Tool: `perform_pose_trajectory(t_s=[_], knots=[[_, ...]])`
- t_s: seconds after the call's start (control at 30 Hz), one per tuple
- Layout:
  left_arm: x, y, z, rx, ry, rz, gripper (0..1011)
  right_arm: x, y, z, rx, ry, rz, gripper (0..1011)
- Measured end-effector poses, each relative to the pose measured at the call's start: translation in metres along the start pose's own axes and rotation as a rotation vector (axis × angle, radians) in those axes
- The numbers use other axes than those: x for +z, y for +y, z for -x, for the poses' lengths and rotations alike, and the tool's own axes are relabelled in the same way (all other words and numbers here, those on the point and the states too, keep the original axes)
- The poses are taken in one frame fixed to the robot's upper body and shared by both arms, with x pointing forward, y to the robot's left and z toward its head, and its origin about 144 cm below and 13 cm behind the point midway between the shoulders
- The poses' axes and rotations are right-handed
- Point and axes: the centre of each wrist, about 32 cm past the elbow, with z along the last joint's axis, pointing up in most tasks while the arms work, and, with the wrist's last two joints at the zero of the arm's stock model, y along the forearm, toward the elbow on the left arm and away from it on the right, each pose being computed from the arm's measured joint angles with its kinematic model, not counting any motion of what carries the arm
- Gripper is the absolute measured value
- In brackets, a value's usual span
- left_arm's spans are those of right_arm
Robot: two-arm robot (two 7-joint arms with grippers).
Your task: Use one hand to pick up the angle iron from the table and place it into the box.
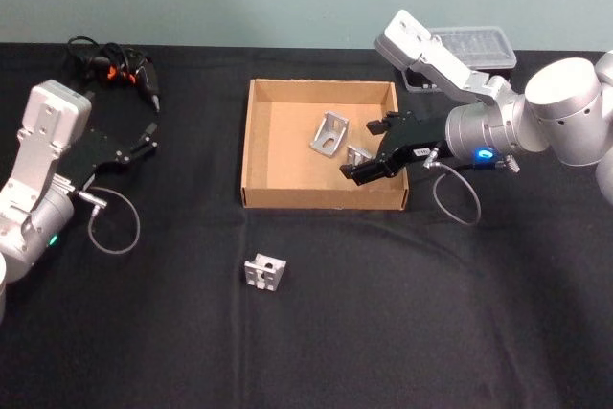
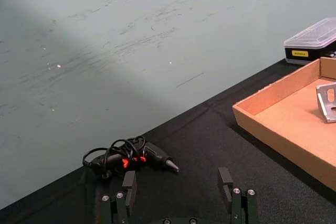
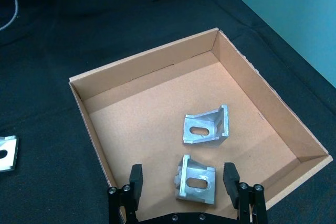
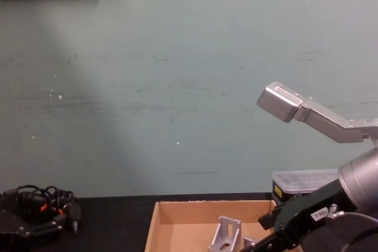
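Nearest, one angle iron (image 1: 265,273) lies on the black worktop (image 1: 431,332), at 6 o'clock from the box (image 1: 322,200). Inside the box, toward 4 o'clock, a second bracket (image 3: 197,182) sits between the spread fingers of the right claw (image 1: 362,151), which reaches in from 3 o'clock. A third bracket (image 1: 330,133) lies just beyond. The left claw (image 1: 148,138), also spread, is parked at 9 o'clock.

My right gripper (image 1: 363,150) is reached forward, its two black fingers (image 3: 135,178) spread wide apart and the tips pointing toward my left side. Behind the fingers, my right arm (image 1: 565,102) bends back at the elbow. My left gripper (image 1: 150,139) sits parked, likewise parted, tips pointing inward, with my left arm (image 1: 43,141) folded behind it.
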Motion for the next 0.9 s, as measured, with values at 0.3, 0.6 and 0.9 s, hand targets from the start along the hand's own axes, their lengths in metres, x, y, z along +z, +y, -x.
perform_pose_trajectory(t_s=[0.3, 0.6, 0.9], knots=[[0.0, 0.0, 0.0, 0.0, 0.0, 0.0, 1011, 0.0, 0.0, 0.0, 0.0, 0.0, 0.0, 1004], [0.0, 0.0, 0.0, 0.0, 0.0, 0.0, 1011, 0.006, -0.014, 0.001, 0.025, 0.004, -0.106, 1004], [0.0, 0.0, 0.0, 0.0, 0.0, 0.0, 1011, 0.018, -0.04, 0.034, 0.177, -0.05, -0.262, 1004]])
